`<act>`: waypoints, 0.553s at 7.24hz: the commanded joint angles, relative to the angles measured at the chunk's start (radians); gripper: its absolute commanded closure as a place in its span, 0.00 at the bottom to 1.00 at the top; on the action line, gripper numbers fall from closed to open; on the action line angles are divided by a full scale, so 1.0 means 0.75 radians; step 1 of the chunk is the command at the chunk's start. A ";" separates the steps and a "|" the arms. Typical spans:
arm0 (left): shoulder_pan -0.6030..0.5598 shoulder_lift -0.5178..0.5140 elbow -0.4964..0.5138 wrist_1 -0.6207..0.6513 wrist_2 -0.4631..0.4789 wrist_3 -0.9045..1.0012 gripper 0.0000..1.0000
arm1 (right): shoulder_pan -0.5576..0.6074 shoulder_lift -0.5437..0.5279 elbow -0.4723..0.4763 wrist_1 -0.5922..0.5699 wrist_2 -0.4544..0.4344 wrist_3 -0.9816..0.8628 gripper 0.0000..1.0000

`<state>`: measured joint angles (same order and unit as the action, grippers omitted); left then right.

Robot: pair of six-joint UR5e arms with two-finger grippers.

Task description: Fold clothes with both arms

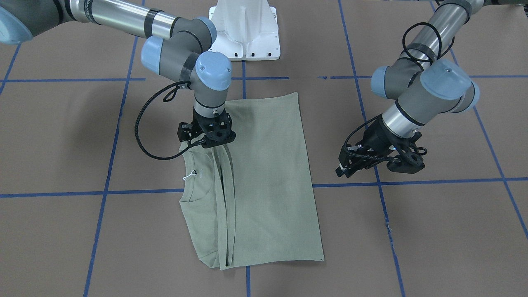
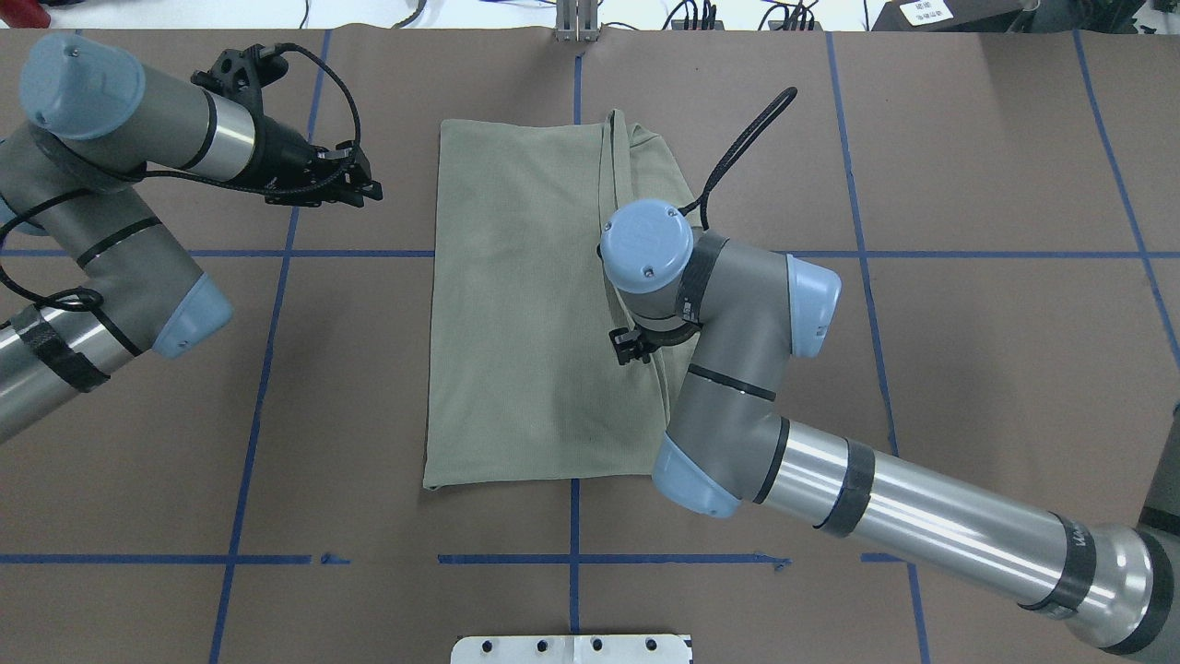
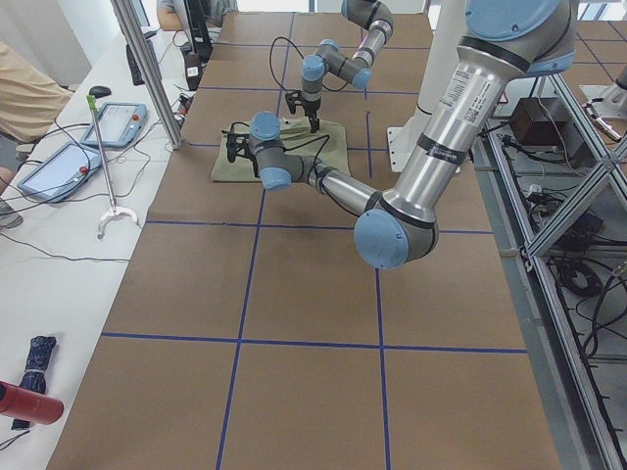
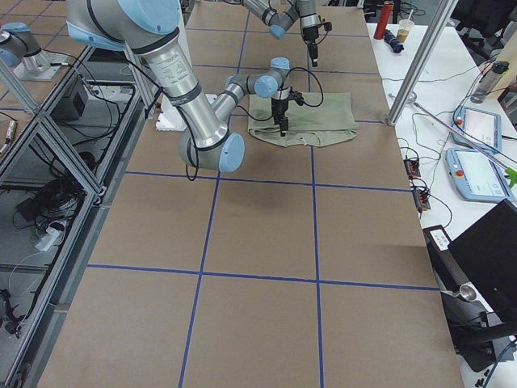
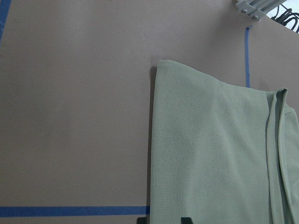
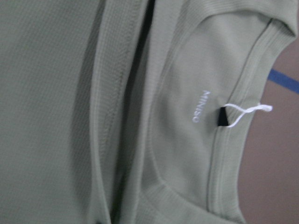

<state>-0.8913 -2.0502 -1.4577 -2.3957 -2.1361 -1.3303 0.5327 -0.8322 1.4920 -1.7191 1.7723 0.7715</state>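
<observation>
The sage-green shirt (image 1: 268,181) (image 2: 516,304) lies flat on the brown table, folded into a long rectangle. Its ribbed collar (image 1: 194,177) (image 6: 229,154) and white tag string (image 6: 247,112) show at one end. My right gripper (image 1: 208,140) points straight down onto the shirt beside the collar. It is open. My left gripper (image 1: 344,169) (image 2: 369,189) hovers open beyond the shirt's opposite long edge, holding nothing. In the left wrist view its fingertips (image 5: 186,220) stand apart over the shirt's edge (image 5: 210,154).
The white pedestal base (image 1: 245,29) stands at the robot's side of the table. Blue tape lines (image 1: 140,192) grid the brown surface. Along the far edge runs a bench with tablets (image 3: 118,122), a metal post (image 3: 147,69) and a person's arm (image 3: 29,93).
</observation>
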 commanded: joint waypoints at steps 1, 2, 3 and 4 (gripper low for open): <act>0.000 0.001 -0.008 0.002 -0.001 0.000 0.64 | 0.154 -0.108 0.031 -0.005 0.056 -0.183 0.00; 0.000 0.001 -0.010 0.002 -0.001 0.000 0.64 | 0.163 -0.126 0.062 -0.013 0.075 -0.192 0.00; 0.000 0.001 -0.026 0.002 -0.001 -0.002 0.64 | 0.167 -0.081 0.058 -0.013 0.075 -0.176 0.00; 0.000 0.001 -0.028 0.002 -0.001 0.000 0.64 | 0.175 -0.006 0.017 -0.003 0.075 -0.115 0.00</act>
<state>-0.8912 -2.0494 -1.4730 -2.3946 -2.1368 -1.3306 0.6539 -0.8858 1.5247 -1.7260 1.8249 0.6519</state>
